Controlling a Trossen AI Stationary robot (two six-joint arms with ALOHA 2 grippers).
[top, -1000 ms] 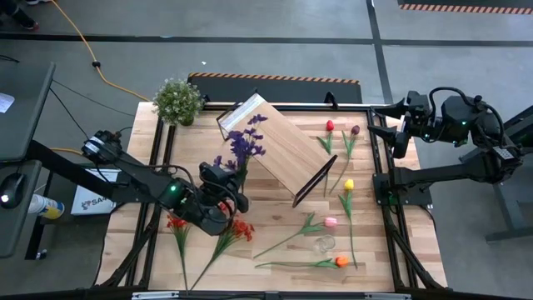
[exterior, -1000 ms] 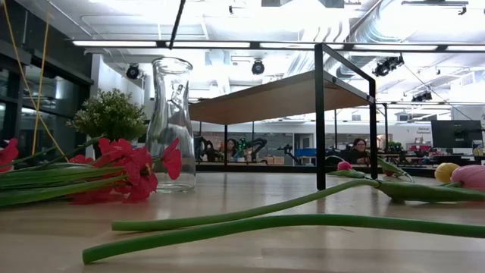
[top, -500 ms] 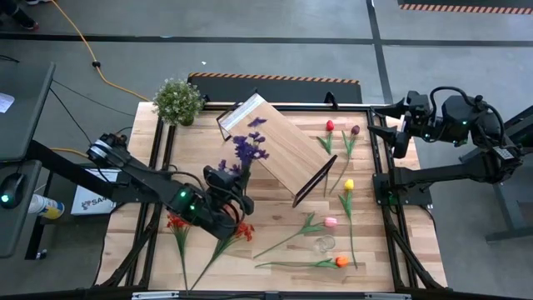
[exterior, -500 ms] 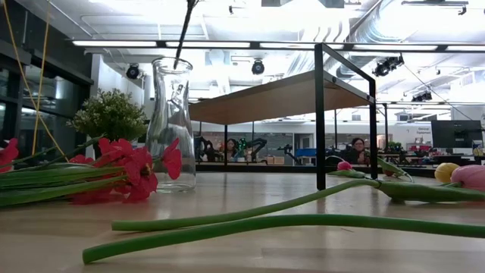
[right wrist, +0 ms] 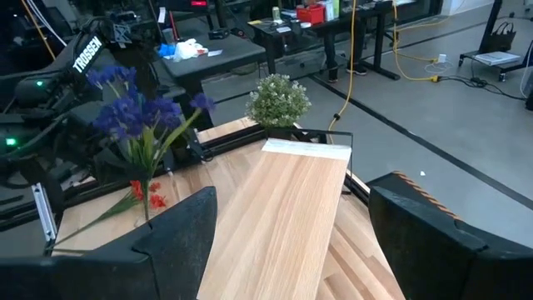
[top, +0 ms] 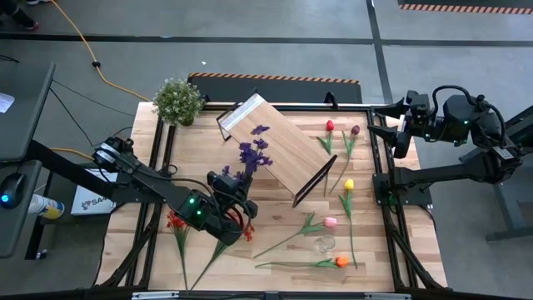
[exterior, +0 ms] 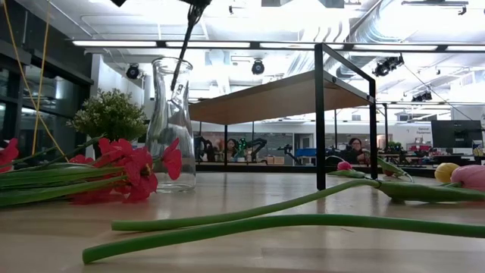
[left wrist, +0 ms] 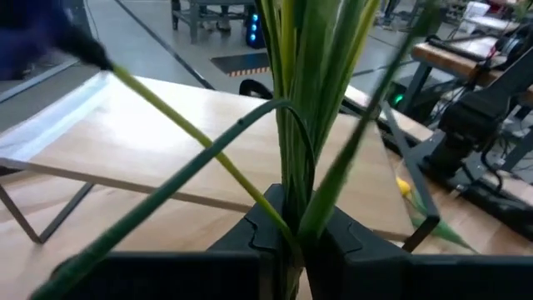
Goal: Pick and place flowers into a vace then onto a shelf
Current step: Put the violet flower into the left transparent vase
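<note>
My left claw [top: 226, 202] has carried the purple sprig [top: 252, 153] lower toward the vase [exterior: 170, 125]; its stem tip now dips into the neck. I see the claw pinched tight on the green stems. My right claw [top: 391, 127] waits, spread wide, off the table [top: 366, 250] edge.

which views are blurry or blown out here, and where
Left wrist view: the green stems held in the left gripper fill the frame, soft and smeared. Low view: ceiling lights glare white above the glass vase, and the near stem is soft. High view: evenly lit, sharp.
</note>
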